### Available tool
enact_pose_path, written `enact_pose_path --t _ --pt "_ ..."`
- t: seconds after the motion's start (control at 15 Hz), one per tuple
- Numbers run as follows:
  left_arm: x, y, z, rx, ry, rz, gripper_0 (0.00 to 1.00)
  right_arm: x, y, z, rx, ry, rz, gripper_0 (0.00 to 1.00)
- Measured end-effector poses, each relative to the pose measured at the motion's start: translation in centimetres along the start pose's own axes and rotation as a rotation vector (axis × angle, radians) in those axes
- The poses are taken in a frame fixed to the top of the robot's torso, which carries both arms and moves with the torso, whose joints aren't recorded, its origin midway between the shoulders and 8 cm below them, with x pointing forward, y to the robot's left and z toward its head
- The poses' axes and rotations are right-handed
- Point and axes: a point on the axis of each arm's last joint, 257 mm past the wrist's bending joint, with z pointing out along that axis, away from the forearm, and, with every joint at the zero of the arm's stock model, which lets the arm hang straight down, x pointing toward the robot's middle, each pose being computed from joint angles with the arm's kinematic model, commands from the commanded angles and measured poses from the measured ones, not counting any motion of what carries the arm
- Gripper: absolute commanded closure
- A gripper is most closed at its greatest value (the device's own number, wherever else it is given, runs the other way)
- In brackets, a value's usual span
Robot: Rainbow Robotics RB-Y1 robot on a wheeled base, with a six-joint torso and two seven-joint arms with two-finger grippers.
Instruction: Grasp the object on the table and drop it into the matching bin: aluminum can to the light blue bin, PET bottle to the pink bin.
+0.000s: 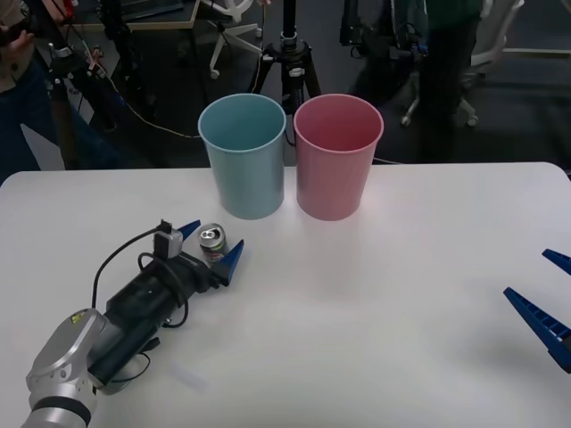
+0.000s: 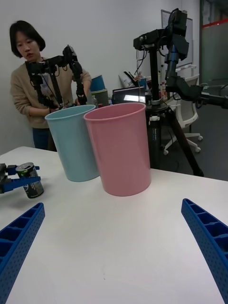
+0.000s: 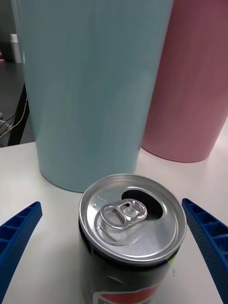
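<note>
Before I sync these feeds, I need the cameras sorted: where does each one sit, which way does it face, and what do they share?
Front: above the arms, looking forward and down at the table; left arm reaching the can, right gripper at the table's right edge.
Right wrist: low over the table, facing the blue bin and pink bin; own open fingers at the corners.
Left wrist: just behind the can, facing both bins; fingers flank it, not touching.
Shared: all three show the can and both bins.
</note>
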Motion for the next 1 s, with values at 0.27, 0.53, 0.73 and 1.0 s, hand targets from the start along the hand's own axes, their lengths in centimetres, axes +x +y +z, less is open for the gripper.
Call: enact_pose_path --t 0.27,0.53,0.73,1.0 --pt "-0.1 -0.5 0.3 0.009 -0.001 -0.009 0.86 0.0 0.0 0.0 0.0 0.0 0.0 0.0" --pt "-0.2 -0.7 0.3 0.012 -0.009 -0.023 1.0 0.0 0.0 0.0 0.0 0.0 0.0 0.0" --pt "-0.7 -0.9 0.2 0.029 -0.025 -0.026 1.0 0.0 0.0 0.0 0.0 0.0 0.0 0.0" --pt "-1.5 -0.9 -0.3 0.057 -0.048 -0.02 1.0 0.0 0.0 0.0 0.0 0.0 0.0 0.0"
